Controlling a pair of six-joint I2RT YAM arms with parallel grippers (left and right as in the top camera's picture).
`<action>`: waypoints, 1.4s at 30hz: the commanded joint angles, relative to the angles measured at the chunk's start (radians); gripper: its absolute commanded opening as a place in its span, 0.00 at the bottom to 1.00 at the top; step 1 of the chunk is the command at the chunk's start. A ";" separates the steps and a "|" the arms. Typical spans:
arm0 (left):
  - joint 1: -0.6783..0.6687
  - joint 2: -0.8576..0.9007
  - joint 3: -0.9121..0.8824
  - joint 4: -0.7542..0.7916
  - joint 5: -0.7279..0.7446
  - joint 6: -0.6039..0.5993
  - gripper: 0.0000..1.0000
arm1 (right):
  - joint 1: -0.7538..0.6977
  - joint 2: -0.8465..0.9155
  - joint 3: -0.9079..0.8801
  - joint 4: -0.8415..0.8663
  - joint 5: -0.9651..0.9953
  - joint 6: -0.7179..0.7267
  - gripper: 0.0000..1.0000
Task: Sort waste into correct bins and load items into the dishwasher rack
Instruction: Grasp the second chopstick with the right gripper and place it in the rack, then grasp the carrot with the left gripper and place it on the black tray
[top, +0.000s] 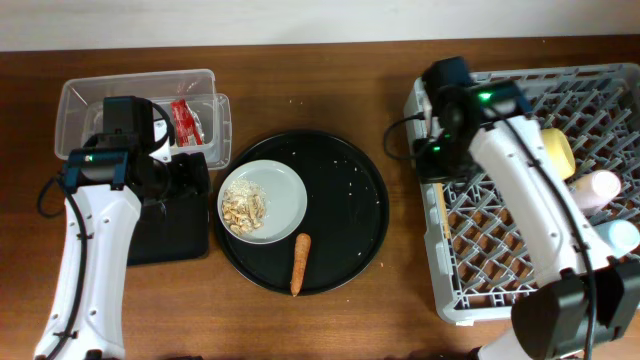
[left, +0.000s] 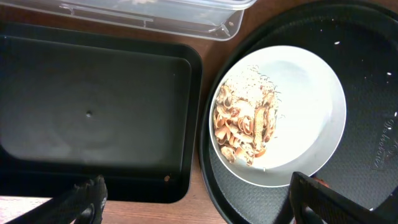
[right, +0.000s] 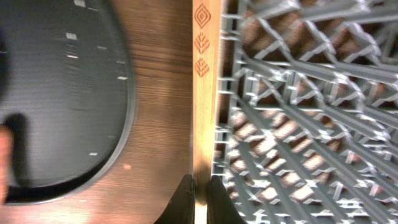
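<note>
Overhead: white plate (top: 285, 190) with food scraps (top: 243, 208) and carrot (top: 298, 264) lie on round tray (top: 348, 195). Left wrist: left gripper (left: 199, 202), jaws wide apart, over rectangular black tray (left: 93, 106) edge. Right wrist: right gripper (right: 200, 199) clamped on chopsticks (right: 202, 93) along dishwasher rack (right: 298, 93) wall

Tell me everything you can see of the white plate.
The white plate is round, smooth and glossy, like ceramic, with a shallow raised rim. It lies flat on the left part of the round black tray. Beige food scraps are heaped on its left half; the rest is bare.
</note>
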 joint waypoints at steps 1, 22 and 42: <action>0.002 -0.009 0.003 -0.003 0.004 0.002 0.93 | -0.082 0.010 -0.097 0.025 0.012 -0.087 0.04; -0.420 -0.008 -0.110 0.001 0.027 -0.002 0.97 | -0.166 -0.339 -0.178 0.058 -0.134 -0.112 1.00; -0.711 0.281 -0.343 0.251 0.061 -0.055 0.19 | -0.164 -0.313 -0.179 0.053 -0.146 -0.113 0.99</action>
